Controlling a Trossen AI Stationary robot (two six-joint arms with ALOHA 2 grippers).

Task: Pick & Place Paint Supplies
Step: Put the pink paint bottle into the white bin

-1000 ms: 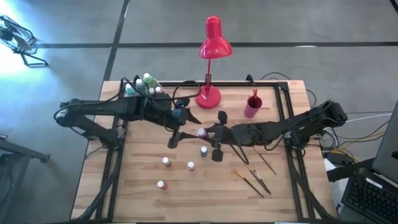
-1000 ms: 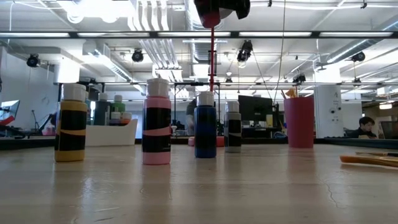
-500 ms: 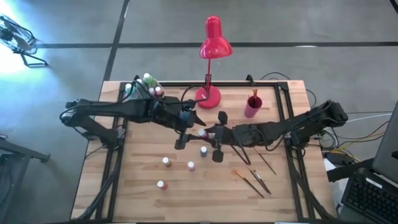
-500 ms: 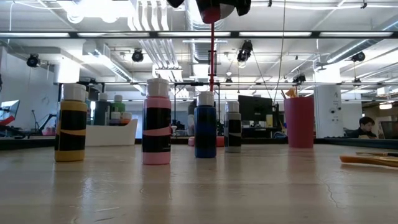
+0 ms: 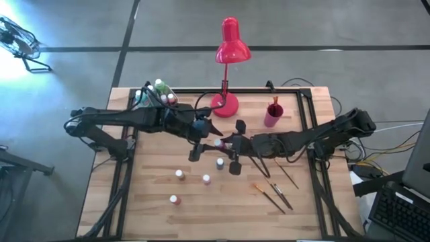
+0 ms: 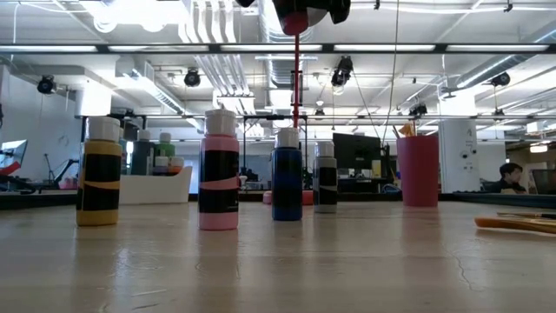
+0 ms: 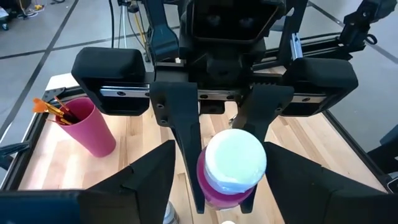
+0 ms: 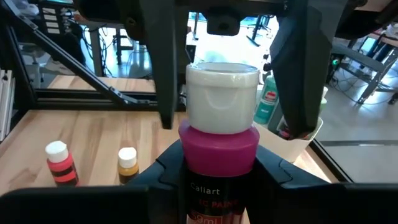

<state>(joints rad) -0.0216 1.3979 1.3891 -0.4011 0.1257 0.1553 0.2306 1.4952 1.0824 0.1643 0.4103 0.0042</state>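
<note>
- Magenta paint bottle [image 8: 219,143], white-capped: held above the table's middle, between the two arms, tilted toward the left gripper; label partly legible.
- Right gripper [image 5: 225,143]: closed on the magenta paint bottle's body, its dark fingers pressing both sides in the right wrist view.
- Left gripper [image 5: 205,138]: facing the right one, fingers [image 7: 184,134] spread wide on either side of the bottle's cap, apart from it.
- Loose paint bottles: four standing on the table in front of the grippers, near [image 5: 220,163], [image 5: 206,179], [image 5: 179,175], [image 5: 174,199]; in the low view yellow [image 6: 100,172], pink [image 6: 219,170], blue [image 6: 287,174] and a grey one [image 6: 325,177].
- White bin [image 5: 143,94]: at the far left corner, with more bottles inside, green among them.
- Pink cup [image 5: 273,114]: right of the lamp, holding brushes.
- Paintbrushes [image 5: 272,196]: lying flat at the near right.
- Red desk lamp [image 5: 229,47]: at the far edge, centre.
- Wooden table [image 5: 154,215].
</note>
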